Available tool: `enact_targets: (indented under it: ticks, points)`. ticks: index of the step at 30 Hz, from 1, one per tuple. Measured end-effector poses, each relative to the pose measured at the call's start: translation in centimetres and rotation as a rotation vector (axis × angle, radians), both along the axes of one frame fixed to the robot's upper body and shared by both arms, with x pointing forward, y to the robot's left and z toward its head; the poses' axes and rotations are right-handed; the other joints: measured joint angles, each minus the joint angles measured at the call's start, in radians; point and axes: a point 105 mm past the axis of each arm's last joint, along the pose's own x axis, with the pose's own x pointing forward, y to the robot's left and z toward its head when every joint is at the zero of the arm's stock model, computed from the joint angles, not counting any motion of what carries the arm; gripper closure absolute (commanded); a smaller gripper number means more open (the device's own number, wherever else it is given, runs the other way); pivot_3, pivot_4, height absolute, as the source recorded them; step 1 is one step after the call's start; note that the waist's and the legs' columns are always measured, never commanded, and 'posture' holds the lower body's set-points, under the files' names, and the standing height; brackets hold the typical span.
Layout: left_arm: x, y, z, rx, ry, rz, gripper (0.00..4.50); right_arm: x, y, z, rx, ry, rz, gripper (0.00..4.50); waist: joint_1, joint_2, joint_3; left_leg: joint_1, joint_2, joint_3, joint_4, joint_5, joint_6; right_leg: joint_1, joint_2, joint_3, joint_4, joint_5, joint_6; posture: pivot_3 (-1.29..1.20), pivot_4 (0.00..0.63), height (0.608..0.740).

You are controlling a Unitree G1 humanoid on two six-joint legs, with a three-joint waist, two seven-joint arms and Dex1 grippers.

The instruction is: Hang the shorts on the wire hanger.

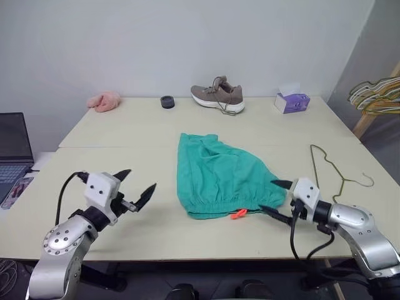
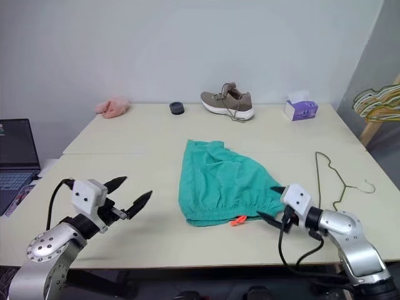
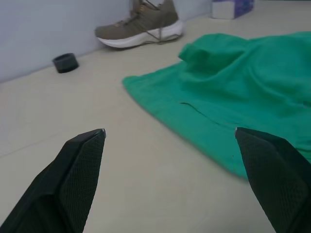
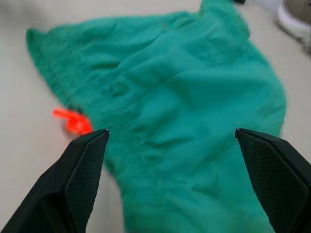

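While both our grippers stand spread and empty, the shorts [image 1: 220,177] lie flat mid-table, long axis running twelve to six, waistband and orange drawstring [image 1: 238,214] at the six o'clock end. Our right gripper [image 1: 276,197] sits just beside the waistband's corner, at four o'clock from the shorts' middle, pointing toward nine; whether a fingertip touches cloth we cannot quite tell. Our left gripper [image 1: 139,185] hangs well apart at eight o'clock. The wire hanger [image 1: 335,169] lies at three o'clock, nearer our right arm.

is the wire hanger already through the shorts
No, the wire hanger lies bare on the table, apart from the shorts and on their right.
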Motion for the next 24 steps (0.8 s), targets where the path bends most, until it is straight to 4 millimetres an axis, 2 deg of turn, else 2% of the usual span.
enact_targets:
  ticks: [6,7,9,13,18,20,23,24]
  points:
    - [-0.5,-1.1,-0.1,0.012,0.079,-0.150,0.00,-0.3,0.3,-2.1,-0.103,0.026,0.034,0.06,-0.020,0.000,0.000,0.000,0.000,0.001,0.000,0.000,0.000,0.000,0.000,0.001,0.000,0.000,0.000,-0.15,0.000,0.740]
    - [-0.6,-1.3,-0.2,0.014,0.092,-0.168,0.00,-0.2,0.2,-2.5,-0.125,0.031,0.032,0.23,-0.021,0.000,0.001,0.000,0.000,0.001,0.000,0.000,0.000,0.000,0.000,0.001,0.000,0.000,0.000,-0.15,0.000,0.740]
    - [-0.9,-1.4,-0.4,0.026,0.121,-0.204,0.00,0.2,0.2,-2.9,-0.154,0.025,0.031,0.64,-0.022,0.000,0.001,0.000,0.000,0.001,0.000,0.000,0.000,0.000,0.000,0.001,0.000,0.000,0.000,-0.15,0.000,0.740]
    - [-1.6,-2.0,-0.4,0.053,0.158,-0.276,0.00,1.5,-0.1,-2.8,-0.193,-0.007,0.017,2.08,-0.024,0.000,0.001,0.000,0.000,0.000,0.000,0.000,0.000,0.000,0.000,0.001,0.000,0.000,0.000,-0.15,0.000,0.740]
    - [-1.6,-2.0,-0.4,0.053,0.158,-0.276,0.00,2.7,-0.5,-2.4,-0.212,-0.034,0.027,3.87,-0.023,0.000,0.002,0.000,0.000,0.000,0.000,0.000,0.000,0.000,0.000,0.000,0.000,0.000,0.000,-0.14,0.000,0.740]
    - [-1.6,-1.9,-0.4,0.052,0.158,-0.270,0.00,4.1,-0.9,-1.8,-0.229,-0.066,0.031,4.48,-0.028,0.001,0.003,0.001,0.000,0.001,0.000,0.000,0.000,0.000,0.000,0.001,0.000,0.000,0.000,-0.14,0.000,0.740]
    - [-1.8,-1.8,-0.5,0.051,0.164,-0.263,0.00,7.5,-2.5,-0.2,-0.310,-0.146,0.013,4.48,-0.041,0.001,0.004,0.003,0.000,0.002,0.001,0.000,0.000,0.002,0.000,0.002,0.000,0.001,0.000,-0.14,0.000,0.740]
    - [-1.9,-1.9,-0.7,0.049,0.172,-0.264,0.00,9.3,-3.3,0.7,-0.355,-0.181,0.002,4.48,-0.048,0.002,0.004,0.003,0.000,0.003,0.001,0.000,0.000,0.002,0.000,0.002,0.000,0.001,0.000,-0.14,0.000,0.740]
